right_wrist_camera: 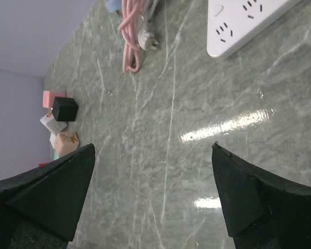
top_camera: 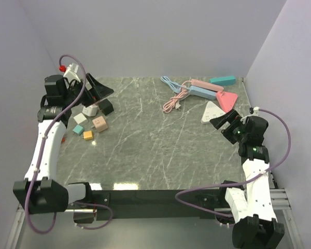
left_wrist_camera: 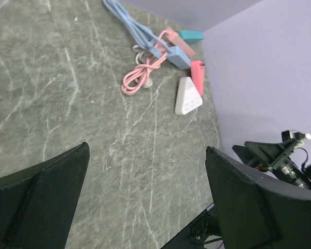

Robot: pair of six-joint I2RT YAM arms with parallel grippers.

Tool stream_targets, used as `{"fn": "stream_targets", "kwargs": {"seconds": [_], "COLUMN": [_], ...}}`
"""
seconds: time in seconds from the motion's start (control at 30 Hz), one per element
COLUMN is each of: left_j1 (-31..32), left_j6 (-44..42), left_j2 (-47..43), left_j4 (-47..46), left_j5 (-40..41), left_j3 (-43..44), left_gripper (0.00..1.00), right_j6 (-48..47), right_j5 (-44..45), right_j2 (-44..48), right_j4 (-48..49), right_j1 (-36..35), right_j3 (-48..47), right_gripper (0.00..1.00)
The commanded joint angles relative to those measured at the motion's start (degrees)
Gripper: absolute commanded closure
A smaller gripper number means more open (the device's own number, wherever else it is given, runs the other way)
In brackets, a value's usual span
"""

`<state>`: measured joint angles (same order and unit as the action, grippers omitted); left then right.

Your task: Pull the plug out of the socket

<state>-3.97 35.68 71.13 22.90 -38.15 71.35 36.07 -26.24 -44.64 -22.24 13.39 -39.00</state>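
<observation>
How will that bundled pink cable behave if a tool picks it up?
The pink cable lies in loose, thin loops, so it's probably floppy and light, sagging when lifted. It seems attached to the pink power strip, so pulling may drag that along.

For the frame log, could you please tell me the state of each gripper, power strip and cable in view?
left gripper: open, empty.
right gripper: open, empty.
white triangular strip: lying flat, visible sockets empty.
pink cable: bundled, plug end lying loose.
blue cable: folded, lying slack.
</observation>
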Motion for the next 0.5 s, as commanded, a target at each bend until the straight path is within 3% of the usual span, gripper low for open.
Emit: {"fn": "stream_targets", "kwargs": {"seconds": [0.0,0.3,0.47], "left_j1": [0.3,0.5,1.8], "left_j6": [-1.7,-2.5,-3.8], "left_j2": [-4.9,-11.4,-11.5], "left_j4": [-2.7,-3.5,-1.6], "left_j5": [-2.1,-3.0,1.3], "left_j3": [-1.6,-1.8,-0.5], "left_gripper": [0.01,0.01,0.00], "right_j6": [-2.1,-4.9,-5.7], "right_j5": [-0.2,2.1,2.9], "right_j2": [1.8,3.2,1.8], "right_j4": [-1.3,-3.3,-2.0], "right_j1": [-0.1,-0.9,-1.0], "right_j3": [0.9,-0.8,-3.9], "right_gripper": [0.00,0.00,0.00]}}
